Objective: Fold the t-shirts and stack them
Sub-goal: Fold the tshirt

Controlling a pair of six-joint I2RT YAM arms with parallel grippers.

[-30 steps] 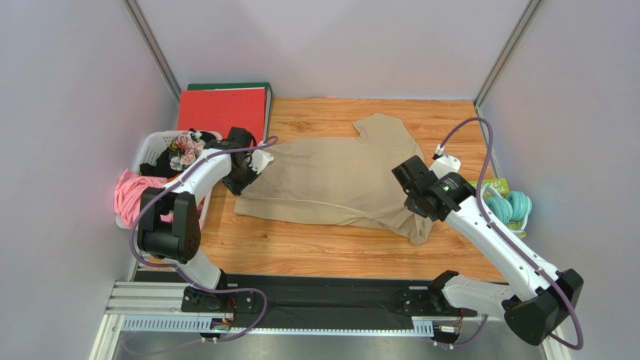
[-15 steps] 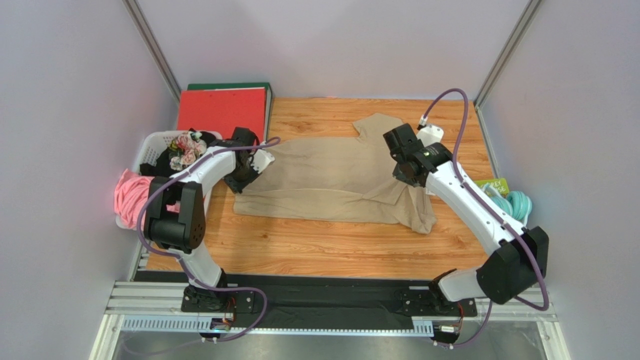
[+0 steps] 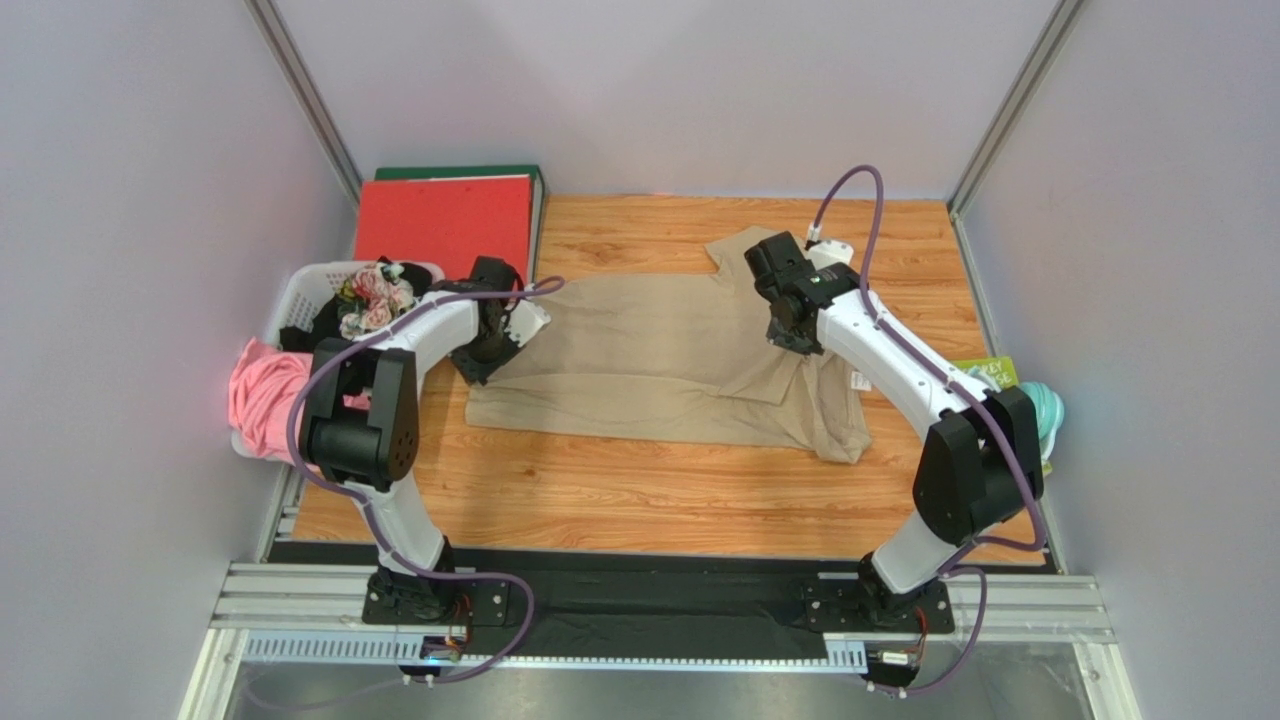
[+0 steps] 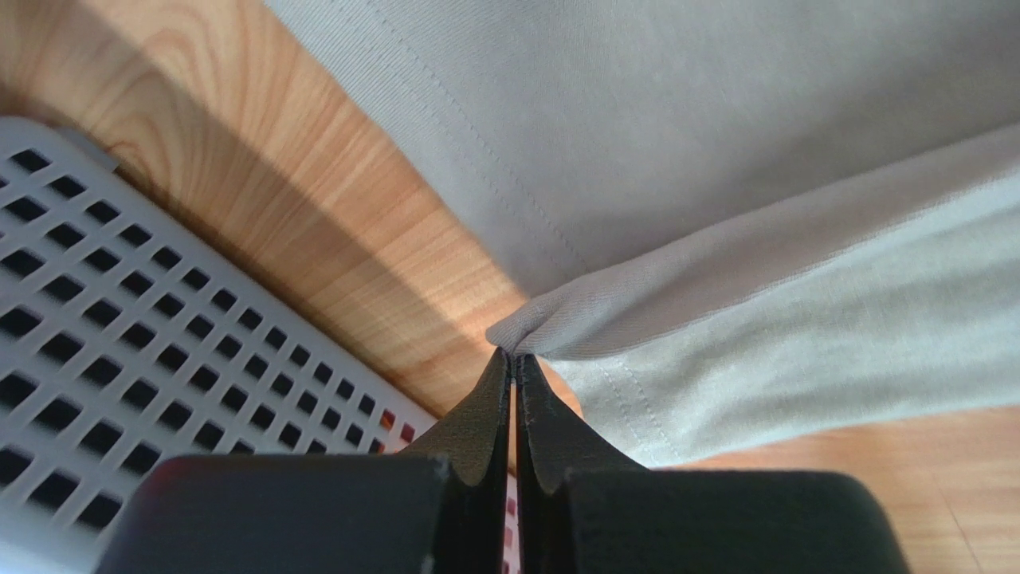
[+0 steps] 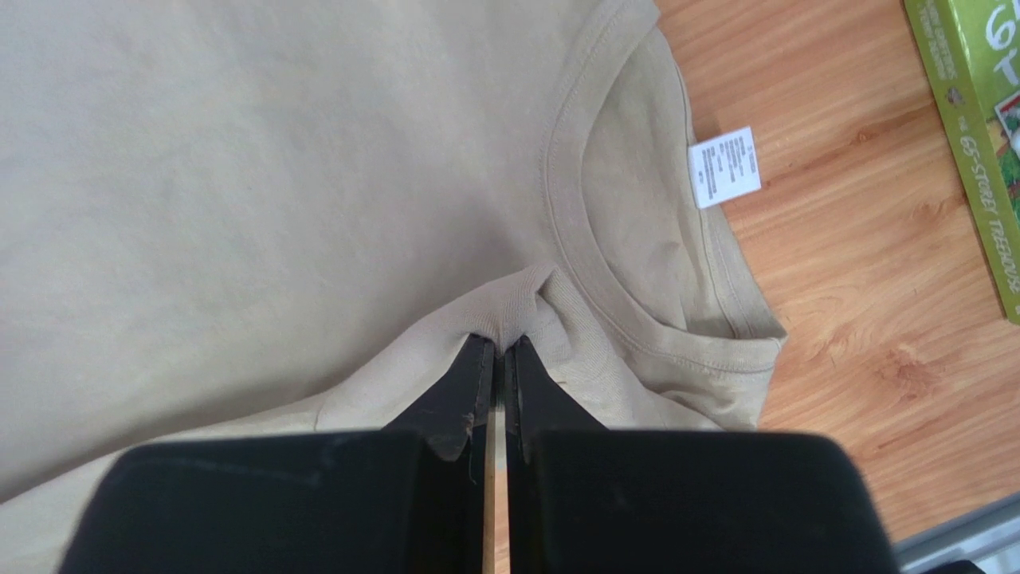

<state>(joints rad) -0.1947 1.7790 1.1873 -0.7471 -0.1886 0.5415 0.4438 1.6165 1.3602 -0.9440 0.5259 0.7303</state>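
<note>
A large tan-beige t-shirt (image 3: 661,360) lies partly folded on the wooden table. My left gripper (image 3: 496,338) is shut on the shirt's left edge, pinching a fold of cloth (image 4: 527,329) just above the table beside the basket. My right gripper (image 3: 784,308) is shut on a pinch of the shirt (image 5: 509,313) near its collar (image 5: 599,215), holding it over the shirt's upper right part. A small white label (image 5: 726,166) shows inside the collar. One sleeve (image 3: 747,248) sticks out toward the back.
A white laundry basket (image 3: 301,300) with pink and dark clothes stands at the left edge; its grid wall (image 4: 144,359) is close to my left gripper. A red and green binder (image 3: 448,213) lies at the back left. A green box (image 5: 970,132) and teal items (image 3: 1037,408) sit at the right edge.
My right gripper has carried the shirt's right lower part leftward over the shirt, from the front right toward the back. My left gripper stayed nearly still on the left edge.
</note>
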